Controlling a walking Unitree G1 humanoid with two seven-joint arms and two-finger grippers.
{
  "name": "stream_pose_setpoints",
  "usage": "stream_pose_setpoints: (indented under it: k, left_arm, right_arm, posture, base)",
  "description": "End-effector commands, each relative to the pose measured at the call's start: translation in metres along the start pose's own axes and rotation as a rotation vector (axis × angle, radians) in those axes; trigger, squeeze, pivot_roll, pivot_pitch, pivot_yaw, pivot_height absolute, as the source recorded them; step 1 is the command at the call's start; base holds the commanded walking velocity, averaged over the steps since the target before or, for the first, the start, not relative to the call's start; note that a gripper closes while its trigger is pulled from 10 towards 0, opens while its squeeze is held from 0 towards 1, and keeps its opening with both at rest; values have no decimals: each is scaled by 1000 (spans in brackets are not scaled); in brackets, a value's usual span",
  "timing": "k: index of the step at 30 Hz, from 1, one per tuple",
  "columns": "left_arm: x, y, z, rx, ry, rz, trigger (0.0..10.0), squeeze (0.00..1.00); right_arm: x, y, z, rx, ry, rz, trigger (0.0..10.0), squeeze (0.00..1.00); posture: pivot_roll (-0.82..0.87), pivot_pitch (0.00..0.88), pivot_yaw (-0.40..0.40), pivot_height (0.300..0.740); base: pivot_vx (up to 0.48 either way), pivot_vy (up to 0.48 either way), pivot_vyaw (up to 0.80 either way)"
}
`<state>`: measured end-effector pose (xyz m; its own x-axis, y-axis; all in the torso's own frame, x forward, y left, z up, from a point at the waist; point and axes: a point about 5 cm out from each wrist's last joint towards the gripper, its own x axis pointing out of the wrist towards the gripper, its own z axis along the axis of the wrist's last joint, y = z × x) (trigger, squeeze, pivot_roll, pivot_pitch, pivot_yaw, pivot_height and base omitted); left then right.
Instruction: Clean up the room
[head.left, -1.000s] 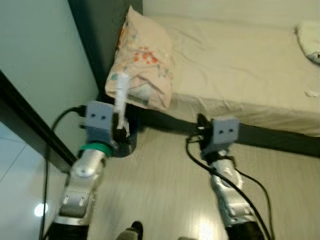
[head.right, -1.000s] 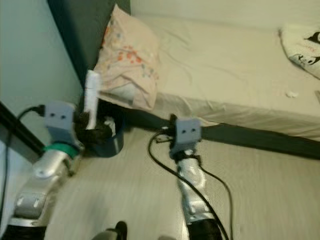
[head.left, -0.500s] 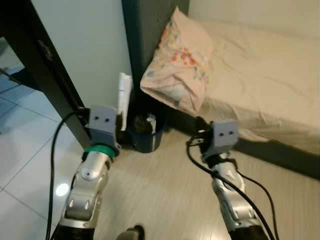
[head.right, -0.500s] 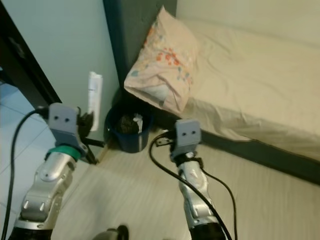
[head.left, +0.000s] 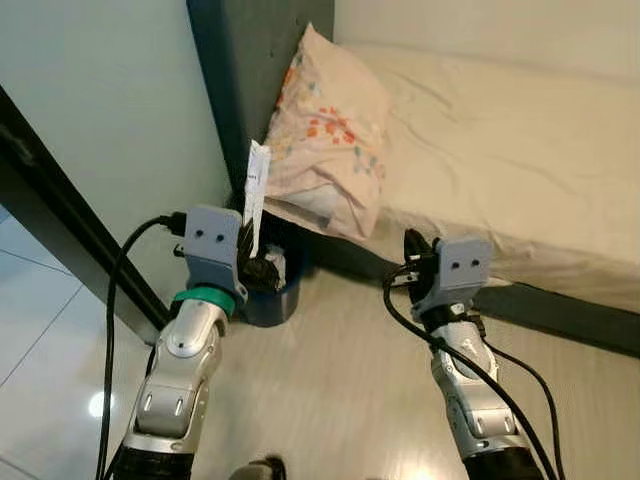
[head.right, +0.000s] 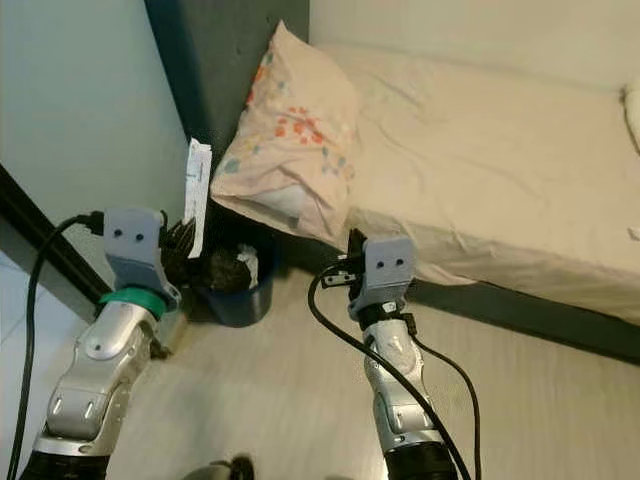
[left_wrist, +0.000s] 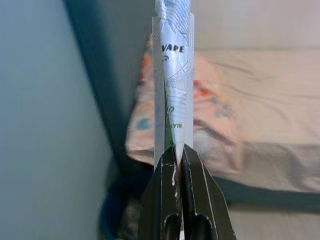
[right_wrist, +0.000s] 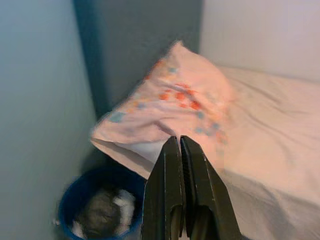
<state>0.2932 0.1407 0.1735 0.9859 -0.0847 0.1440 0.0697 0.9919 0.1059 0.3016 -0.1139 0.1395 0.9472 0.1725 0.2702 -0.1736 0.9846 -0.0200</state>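
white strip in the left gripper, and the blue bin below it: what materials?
White strip: looks like thin printed paper or foil packaging, creased lengthwise with a slight sheen, pinched flat in the left gripper; which of the two is unclear. Blue bin: probably moulded plastic, with a smooth uniform wall and dull gloss.

one pillow (head.left: 325, 150); one blue bin (head.right: 235, 290); one white packet (left_wrist: 173, 80); two grippers

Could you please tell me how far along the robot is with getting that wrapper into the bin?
Done: the blue bin beside the bed already holds some rubbish. In hand: the left claw is shut on a flat white wrapper, held upright near the bin, to the left of the pillow. Left: bringing the wrapper over the bin's opening and letting go. The right claw is shut and empty.
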Motion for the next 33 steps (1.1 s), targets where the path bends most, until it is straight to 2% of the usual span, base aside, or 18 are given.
stream_pose_setpoints:
  k: [1,8,14,16,17,20,25,28,30,33]
  left_arm:
    - [-1,-3,-5,0,18,-6,10000,0]
    - [-1,-3,-6,1,22,-6,10000,0]
    - [-4,-1,-17,15,60,-4,10000,0]
    - [-10,3,-35,40,117,3,10000,0]
    - [-10,3,-35,40,117,3,10000,0]
    - [-18,7,-56,69,182,7,10000,0]
    - [-21,7,-62,77,202,-2,10000,0]
    - [-25,6,-73,89,243,-15,10000,0]
    - [-32,4,-89,92,300,-52,10000,0]
    - [-36,1,-100,94,337,-86,10000,0]
  right_arm:
    - [-5,-4,-6,-8,29,-6,10000,0]
    - [-5,-3,-7,-10,31,-3,10000,0]
    - [-7,-3,-9,-10,42,3,10000,0]
    - [-9,-3,-13,-12,54,9,10000,0]
    - [-9,-3,-13,-12,54,9,10000,0]
    - [-10,-3,-15,-15,64,13,10000,0]
    - [-11,-4,-16,-19,69,14,10000,0]
    - [-12,-5,-20,-26,86,17,10000,0]
    - [-21,-5,-35,-41,146,29,10000,0]
    - [-30,-6,-48,-54,202,42,10000,0]
  posture:
    - [-54,59,62,740]
    - [-53,58,61,740]
    - [-53,56,61,740]
    - [-53,55,60,740]
    - [-53,55,60,740]
    - [-56,53,57,740]
    - [-59,51,54,740]
    - [-59,51,54,740]
    - [-65,54,49,740]
    - [-67,58,46,740]
  base:
    - [382,0,0]
    - [466,0,0]
    - [352,0,0]
    - [311,0,0]
    - [311,0,0]
    - [305,0,0]
    - [292,0,0]
    - [82,0,0]
    - [0,0,0]
    - [0,0,0]
